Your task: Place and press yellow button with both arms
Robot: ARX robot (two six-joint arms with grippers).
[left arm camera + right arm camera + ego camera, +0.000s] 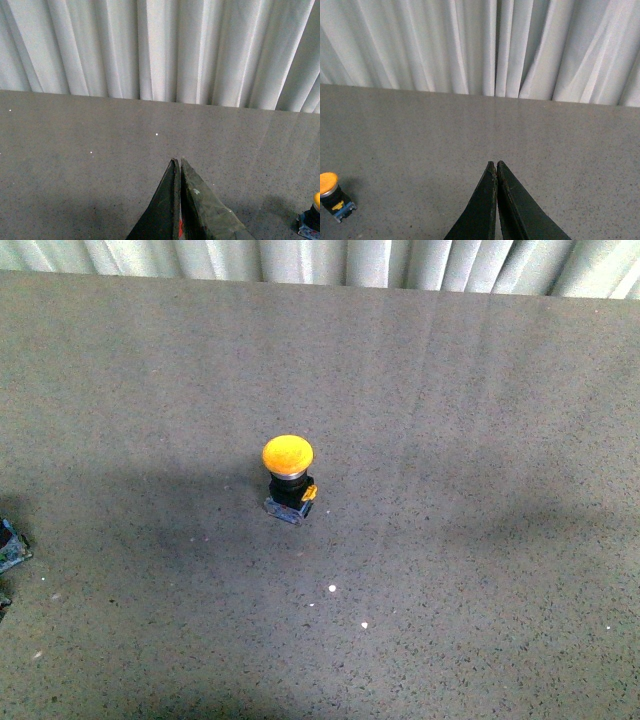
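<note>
The yellow button (288, 472) stands upright on the grey table (480, 420), near the middle, with its domed yellow cap up, black body, yellow side tab and clear bluish base. It also shows at the edge of the left wrist view as the button (313, 218), and in the right wrist view as the button (332, 194). My left gripper (178, 161) is shut with nothing in it, well apart from the button. My right gripper (495, 163) is shut too, empty, and also away from it. Neither arm shows in the front view.
A small dark blue-green item (10, 546) lies at the table's left edge. White pleated curtains (330, 260) hang behind the table's far edge. A few white specks (332, 588) dot the surface in front of the button.
</note>
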